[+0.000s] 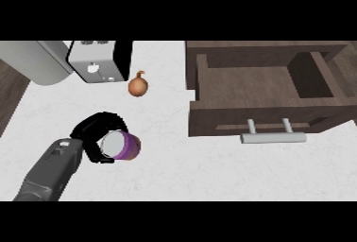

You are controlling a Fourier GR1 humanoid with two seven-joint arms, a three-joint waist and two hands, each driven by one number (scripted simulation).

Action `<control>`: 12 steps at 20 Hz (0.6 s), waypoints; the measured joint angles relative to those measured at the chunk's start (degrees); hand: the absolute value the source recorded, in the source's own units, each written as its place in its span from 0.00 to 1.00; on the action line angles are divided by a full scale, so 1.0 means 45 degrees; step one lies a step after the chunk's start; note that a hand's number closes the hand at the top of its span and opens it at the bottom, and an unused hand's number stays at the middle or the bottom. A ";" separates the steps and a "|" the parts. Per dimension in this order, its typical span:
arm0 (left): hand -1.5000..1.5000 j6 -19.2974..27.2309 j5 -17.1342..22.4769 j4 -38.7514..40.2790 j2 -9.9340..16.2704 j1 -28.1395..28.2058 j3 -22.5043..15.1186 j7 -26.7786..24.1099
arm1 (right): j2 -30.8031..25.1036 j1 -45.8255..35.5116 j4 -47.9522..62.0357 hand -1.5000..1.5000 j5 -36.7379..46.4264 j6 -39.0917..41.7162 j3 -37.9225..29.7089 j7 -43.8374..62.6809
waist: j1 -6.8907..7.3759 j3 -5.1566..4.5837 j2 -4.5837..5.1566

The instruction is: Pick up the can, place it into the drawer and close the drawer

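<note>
One can (pixel 123 145), purple with a silver lid, sits low-left on the white counter (pixel 209 170), lying tilted so you see the lid facing left. Your left hand (pixel 96 133) is curled round it, black fingers arching over the top and wrapping the lid side, grey forearm (pixel 49 172) coming in from the lower-left edge. Right hand doesn't show in this view. Just up from the can, apart from it, you've got a brown onion (pixel 138 86). Further up-left a toaster (pixel 101 60), and a grey rounded object (pixel 36 61) beside it at the corner. Well to the right, the dark wood drawer (pixel 261 82) stands pulled open, its metal handle (pixel 273 137) facing you at the front
</note>
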 measured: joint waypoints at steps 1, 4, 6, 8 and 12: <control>1.00 0.0064 0.0186 -0.0057 -0.0049 -0.0084 0.0148 0.0129 | 0.0089 -0.0087 -0.0095 0.00 0.0184 -0.0114 0.0126 0.0104 | 0.0048 0.0004 -0.0003; 1.00 0.1443 0.1041 -0.0230 -0.0469 0.0170 0.1028 0.0037 | 0.0160 0.0194 -0.0226 0.00 0.0037 -0.0080 -0.0061 0.0166 | 0.0219 0.0019 -0.0083; 1.00 0.2863 0.1730 -0.0292 -0.0745 0.0408 0.1855 -0.0386 | 0.0292 0.0239 -0.0282 0.00 0.0123 -0.0142 -0.0088 0.0097 | 0.0388 0.0029 -0.0124; 1.00 0.4116 0.2256 -0.0500 -0.1131 0.0582 0.2473 -0.0882 | 0.0348 0.0235 -0.0261 0.00 0.0177 -0.0190 -0.0141 0.0067 | 0.0491 0.0039 -0.0159; 1.00 0.5814 0.2919 -0.1580 -0.1915 0.0778 0.2986 -0.1052 | 0.0307 0.0447 -0.0523 0.00 -0.0263 -0.0180 -0.0407 0.0248 | 0.0516 0.0052 -0.0208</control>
